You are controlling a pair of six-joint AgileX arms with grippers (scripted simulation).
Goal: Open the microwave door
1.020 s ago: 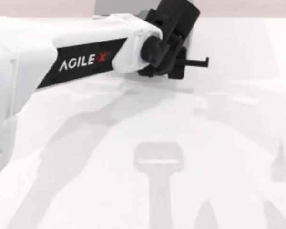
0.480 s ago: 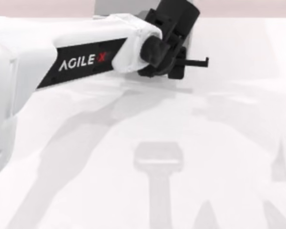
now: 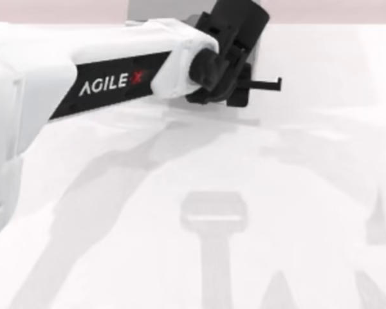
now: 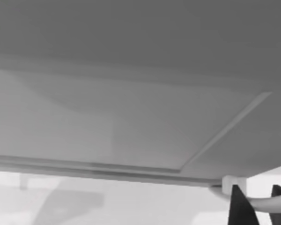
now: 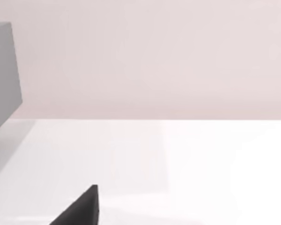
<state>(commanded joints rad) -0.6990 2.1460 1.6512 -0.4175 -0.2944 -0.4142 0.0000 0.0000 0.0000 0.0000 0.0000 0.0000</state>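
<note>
The microwave door (image 4: 131, 122) fills the left wrist view, a grey framed panel with a large window. Its pale bar handle (image 4: 264, 201) runs along the door's edge. My left gripper (image 4: 258, 206) is shut on that handle, one dark finger on each side of the bar. From above, my left arm reaches from the left to the back centre, where the left gripper (image 3: 260, 80) is at the grey microwave (image 3: 157, 9). My right gripper (image 5: 86, 206) shows only as a dark tip over the table, away from the microwave body (image 5: 2, 75).
The white table (image 3: 296, 193) carries only shadows of the arms. A pale pink wall (image 5: 154, 56) rises behind it. My right arm is out of the top view.
</note>
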